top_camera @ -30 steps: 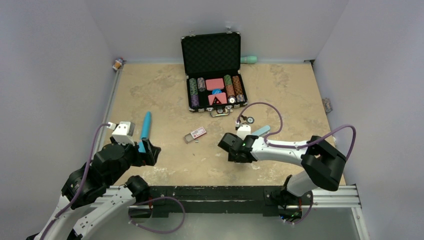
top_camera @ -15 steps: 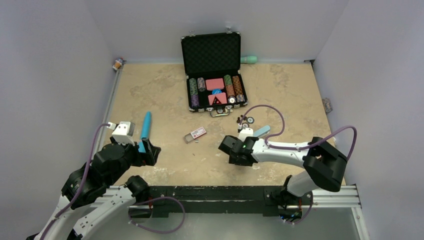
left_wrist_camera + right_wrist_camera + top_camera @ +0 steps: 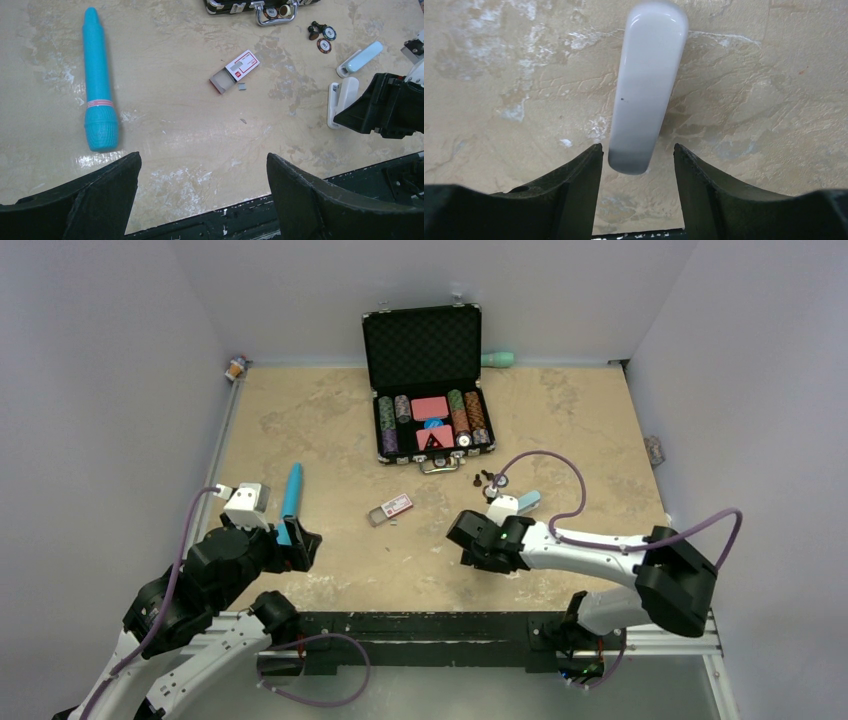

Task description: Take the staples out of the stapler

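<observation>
Two staplers lie on the table right of centre, one light blue and one white. My right gripper (image 3: 480, 540) is open. In the right wrist view the white stapler (image 3: 649, 75) points away from me, and its near end sits between my right gripper's (image 3: 636, 162) fingertips without touching them. My left gripper (image 3: 297, 545) (image 3: 202, 170) is open and empty, well above the near left of the table. An open staple box (image 3: 391, 509) (image 3: 235, 71) lies mid-table with a small staple strip (image 3: 242, 87) beside it.
A turquoise cylinder (image 3: 291, 490) (image 3: 97, 82) lies just ahead of my left gripper. An open black poker-chip case (image 3: 428, 390) stands at the back centre, with loose chips (image 3: 493, 479) (image 3: 322, 40) in front of it. The table's black front rail (image 3: 450, 625) is close behind both grippers.
My right arm has shifted a little to the right and toward the near edge, its elbow swinging right. The left arm has not moved.
</observation>
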